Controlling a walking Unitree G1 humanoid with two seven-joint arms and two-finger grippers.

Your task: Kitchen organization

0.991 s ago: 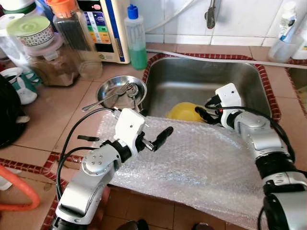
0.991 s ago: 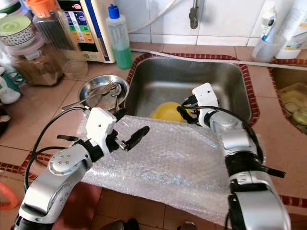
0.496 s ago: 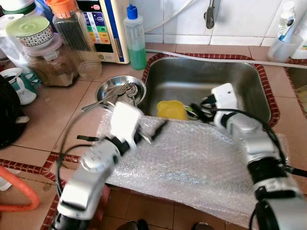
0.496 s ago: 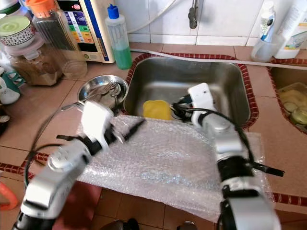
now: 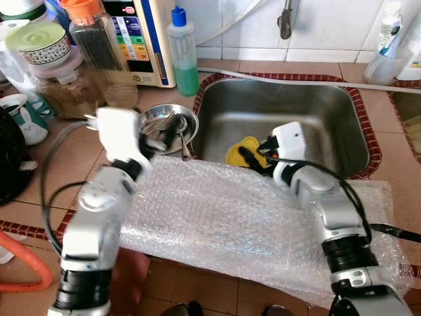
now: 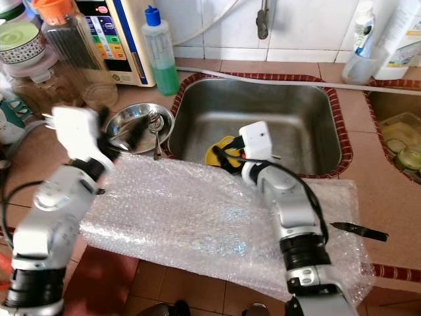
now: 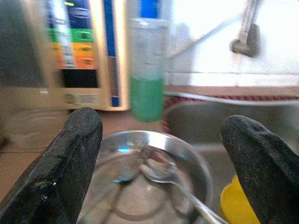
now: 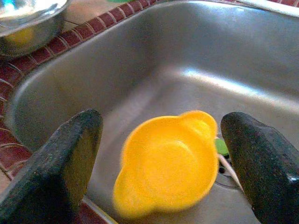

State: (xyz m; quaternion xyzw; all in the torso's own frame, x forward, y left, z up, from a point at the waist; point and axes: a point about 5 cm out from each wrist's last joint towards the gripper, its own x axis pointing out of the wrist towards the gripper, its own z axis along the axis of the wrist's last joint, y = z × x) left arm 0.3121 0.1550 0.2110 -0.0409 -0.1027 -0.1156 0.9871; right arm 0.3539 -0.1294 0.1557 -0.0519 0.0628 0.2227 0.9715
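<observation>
Upright yellow bowl (image 8: 167, 161), handles diagonal

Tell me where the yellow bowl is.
The yellow bowl lies on the bottom of the steel sink, near its front-left corner, just ahead of the open right claw and beside the drain.

Right gripper (image 5: 253, 156) reaches over the yellow bowl (image 5: 238, 151) in the sink (image 5: 329, 112)
</observation>
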